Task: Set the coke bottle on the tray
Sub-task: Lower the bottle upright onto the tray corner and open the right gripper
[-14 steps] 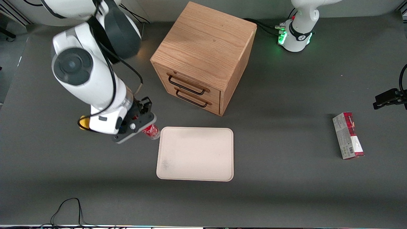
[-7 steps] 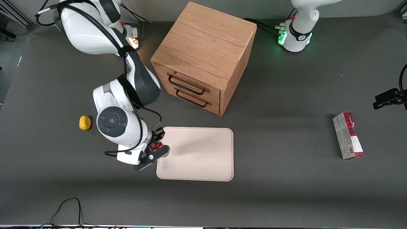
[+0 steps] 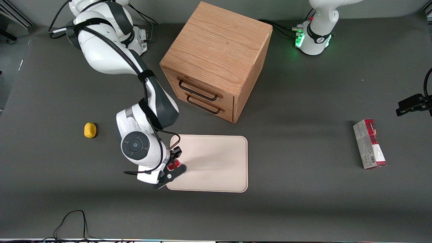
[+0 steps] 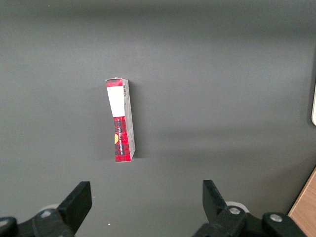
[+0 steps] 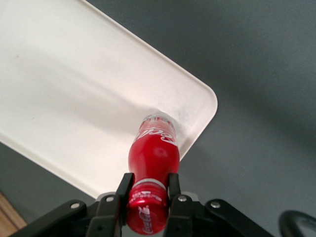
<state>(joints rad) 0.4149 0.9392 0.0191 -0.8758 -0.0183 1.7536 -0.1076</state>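
The tool [image 5: 146,195] is clamped on the coke bottle [image 5: 154,154] at its neck, holding it upright over the tray [image 3: 216,162] corner nearest the working arm. Placing step: lower until the base rests, then release

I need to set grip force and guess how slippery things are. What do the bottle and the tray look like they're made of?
The bottle, held at its neck by the pincer above a tray corner, looks like glossy plastic: highlights on the red body, clear base. The tray looks like matte cream plastic or pulp, with a faint grey smudge and no glare.
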